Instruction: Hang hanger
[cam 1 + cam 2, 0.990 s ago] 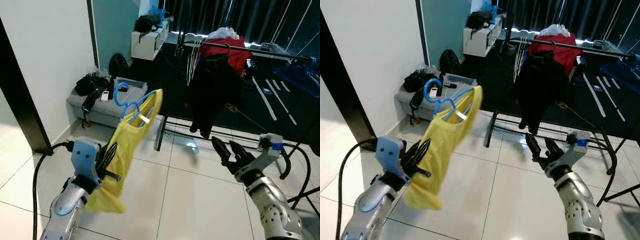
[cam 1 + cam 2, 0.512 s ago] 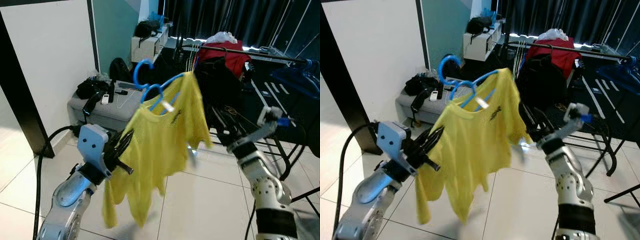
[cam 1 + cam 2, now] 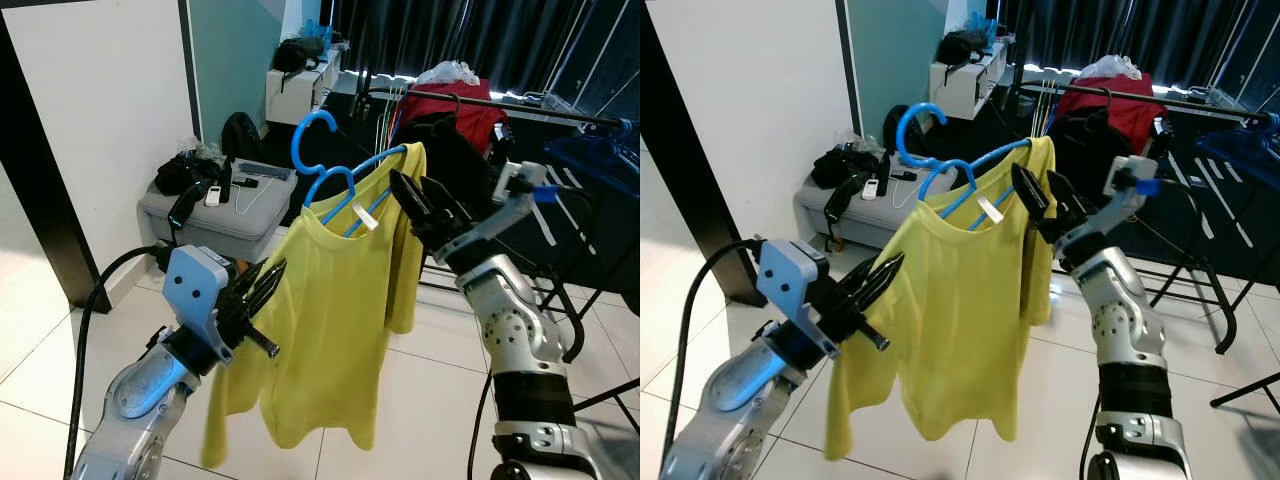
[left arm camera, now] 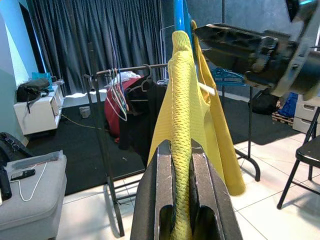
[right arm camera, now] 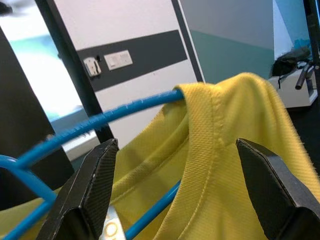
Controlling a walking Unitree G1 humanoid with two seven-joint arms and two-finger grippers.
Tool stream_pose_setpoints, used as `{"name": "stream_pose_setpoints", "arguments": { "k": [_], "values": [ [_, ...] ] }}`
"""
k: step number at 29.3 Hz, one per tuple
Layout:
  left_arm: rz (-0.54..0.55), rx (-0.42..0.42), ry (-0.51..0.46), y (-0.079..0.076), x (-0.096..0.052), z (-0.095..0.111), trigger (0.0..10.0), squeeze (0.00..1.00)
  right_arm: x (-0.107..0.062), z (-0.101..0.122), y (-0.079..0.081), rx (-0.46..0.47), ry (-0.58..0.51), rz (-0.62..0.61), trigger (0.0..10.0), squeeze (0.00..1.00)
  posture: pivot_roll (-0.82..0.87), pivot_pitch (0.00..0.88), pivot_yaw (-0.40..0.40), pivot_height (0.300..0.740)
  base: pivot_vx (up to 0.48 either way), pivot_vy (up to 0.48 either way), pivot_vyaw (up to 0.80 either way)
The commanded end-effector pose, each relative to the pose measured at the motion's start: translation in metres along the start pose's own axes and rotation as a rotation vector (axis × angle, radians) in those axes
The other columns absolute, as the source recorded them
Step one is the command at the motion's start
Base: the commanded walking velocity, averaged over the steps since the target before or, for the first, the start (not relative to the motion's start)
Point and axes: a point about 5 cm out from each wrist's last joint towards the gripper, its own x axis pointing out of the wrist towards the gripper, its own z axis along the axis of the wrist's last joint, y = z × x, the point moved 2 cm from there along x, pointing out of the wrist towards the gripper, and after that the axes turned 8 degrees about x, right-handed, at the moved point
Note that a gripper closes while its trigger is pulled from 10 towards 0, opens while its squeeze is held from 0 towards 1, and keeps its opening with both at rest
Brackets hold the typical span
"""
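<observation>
We hold a yellow shirt (image 3: pixel 330 320) on a blue hanger (image 3: pixel 330 175) up in front of us, between our two arms. Our left gripper (image 3: pixel 262 290) is clenched on the shirt's near shoulder; the left wrist view shows the yellow fabric pinched between the two black fingers (image 4: pixel 157 190). Our right gripper (image 3: pixel 420 205) sits at the far shoulder with its jaws spread wide on either side of the cloth and the hanger's blue arm, not yet closed.

We judge that we are at the handover or steadying step, well before the hanging itself. The clothes rack (image 3: pixel 560 110), carrying a black garment (image 3: pixel 450 160) and a red one (image 3: pixel 465 100), stands behind the shirt on the white tiles at the dark carpet's edge.

Next, the right jaws need to close on the hanger's shoulder. Then the hook, now pointing up and clear, must be carried to the rail and lowered over it.
</observation>
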Motion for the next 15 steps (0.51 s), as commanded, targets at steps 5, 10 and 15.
{"name": "stream_pose_setpoints", "arguments": {
  "k": [5,10,15],
  "values": [
    [-0.008,-0.005,-0.027,-0.0044,0.0001,0.0084,10.0,0.0,0.0071,0.0069,-0.0088,-0.049,-0.03,-0.093,5.1,0.0,0.0,0.0,-0.112,0.74,0.0,0.0,0.0],
    [-0.008,-0.007,-0.025,-0.0048,0.0002,0.0087,10.0,0.0,0.0083,0.0098,-0.0098,-0.06,-0.045,-0.1,0.0,0.0,0.0,0.0,-0.112,0.74,0.0,0.0,0.0],
    [-0.006,-0.011,-0.019,-0.005,0.0003,0.0077,10.0,0.0,0.0092,0.01,-0.0104,-0.064,-0.045,-0.095,0.0,0.0,0.0,0.0,-0.112,0.74,0.0,0.0,0.0]
  ]
}}
